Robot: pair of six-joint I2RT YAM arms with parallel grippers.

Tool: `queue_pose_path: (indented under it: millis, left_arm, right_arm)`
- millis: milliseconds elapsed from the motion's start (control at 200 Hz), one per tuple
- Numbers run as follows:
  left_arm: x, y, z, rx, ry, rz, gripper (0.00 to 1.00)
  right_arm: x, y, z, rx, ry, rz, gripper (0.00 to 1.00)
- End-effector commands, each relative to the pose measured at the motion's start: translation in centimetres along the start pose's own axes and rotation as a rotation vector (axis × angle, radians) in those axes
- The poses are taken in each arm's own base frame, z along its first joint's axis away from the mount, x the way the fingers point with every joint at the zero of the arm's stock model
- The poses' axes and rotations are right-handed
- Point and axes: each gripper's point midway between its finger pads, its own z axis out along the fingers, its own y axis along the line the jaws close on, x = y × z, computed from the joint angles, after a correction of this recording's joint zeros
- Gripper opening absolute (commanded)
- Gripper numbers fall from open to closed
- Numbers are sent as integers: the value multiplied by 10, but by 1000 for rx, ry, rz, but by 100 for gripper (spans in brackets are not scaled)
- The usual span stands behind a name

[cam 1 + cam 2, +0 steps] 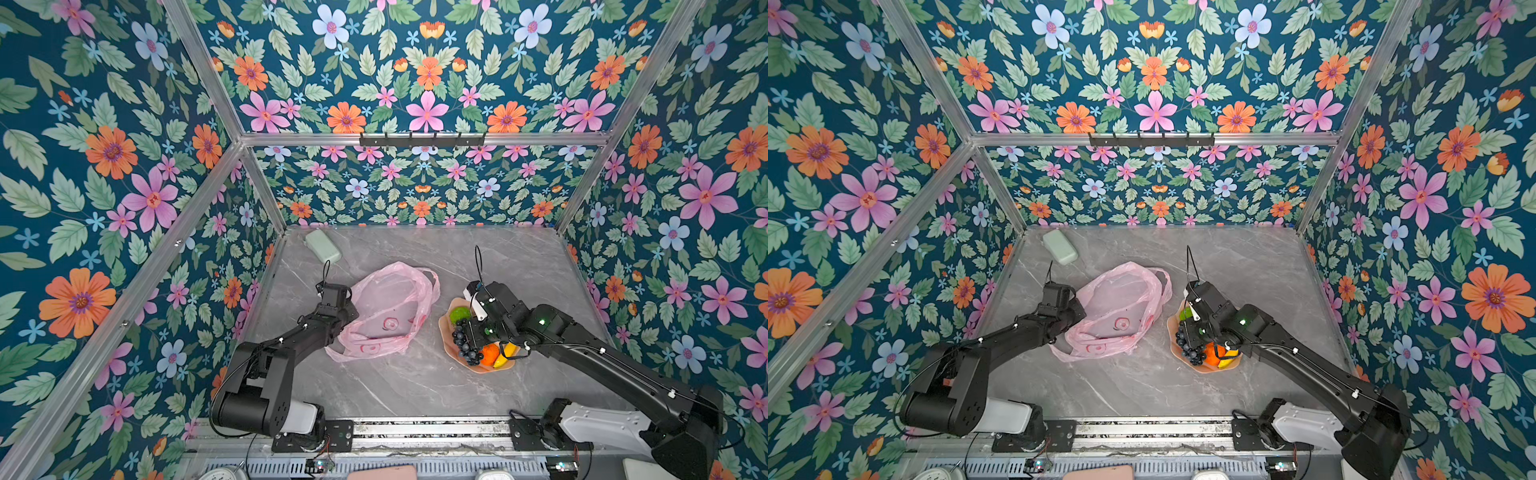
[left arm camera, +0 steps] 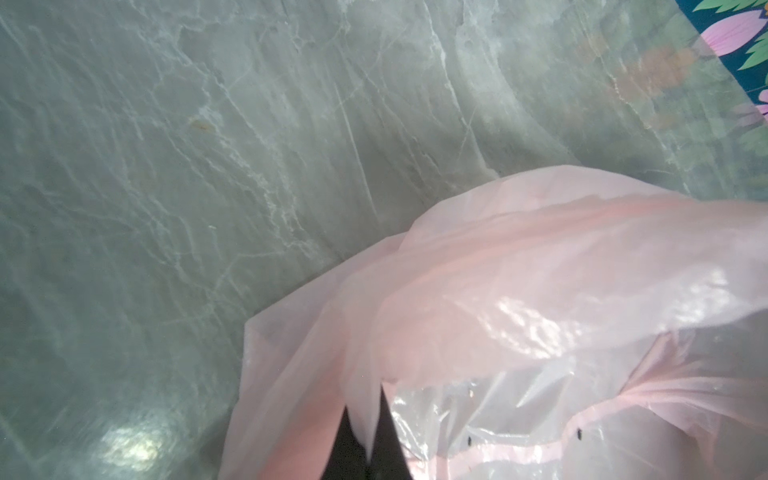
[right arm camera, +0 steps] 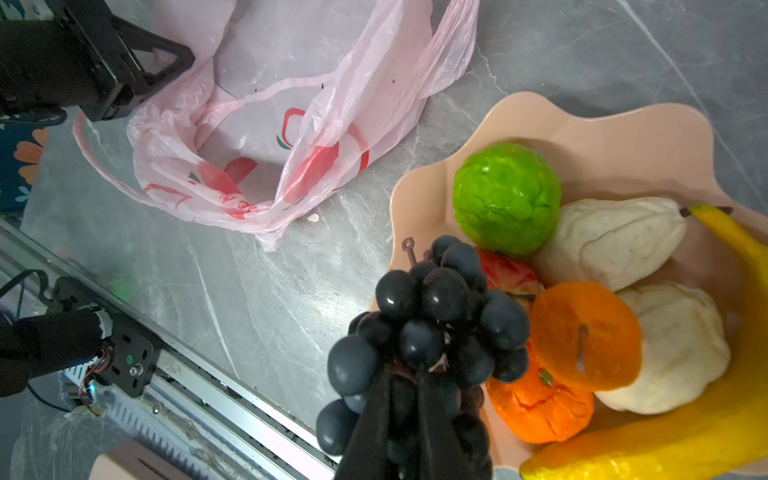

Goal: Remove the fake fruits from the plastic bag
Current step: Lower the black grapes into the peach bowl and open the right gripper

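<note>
Left gripper (image 2: 363, 401) pinched shut on plastic bag (image 1: 386, 311) edge; right gripper (image 3: 403, 374) clamped on grape bunch (image 3: 436, 316) at bowl (image 3: 623, 120) rim.
I see a bare strip of surface (image 1: 415, 386) between bag and bowl, wider room toward the front rail (image 1: 415, 428). Only the right wrist view shows apple (image 3: 509, 272) and cream pieces (image 3: 611, 241) in the bowl; only the left wrist view shows the pinch.

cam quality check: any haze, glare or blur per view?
Left wrist: soft and milky all over, table low in contrast with one bright glare spot, sheen on the bag. Right wrist: sharp, small highlights on the grapes and green fruit, far corners slightly soft. Both top views: sharp, evenly lit, no strong glare, only faint shadows.
</note>
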Motion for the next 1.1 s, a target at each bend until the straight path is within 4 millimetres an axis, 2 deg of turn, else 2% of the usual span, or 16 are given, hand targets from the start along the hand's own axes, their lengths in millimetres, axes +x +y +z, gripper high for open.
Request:
queue_pose_path:
  millis: [0,540,1095]
  left_arm:
    - [1,3,1,-14,3,13,0]
    - [2,4,2,-19,6,16,0]
    - [-1,3,-1,-12,-6,15,0]
  right_arm:
    - [-4,-4,4,31,-1,-13,12]
    - [-14,3,36,16,25,-9,13]
    - [-13,-16,65,118,46,55,18]
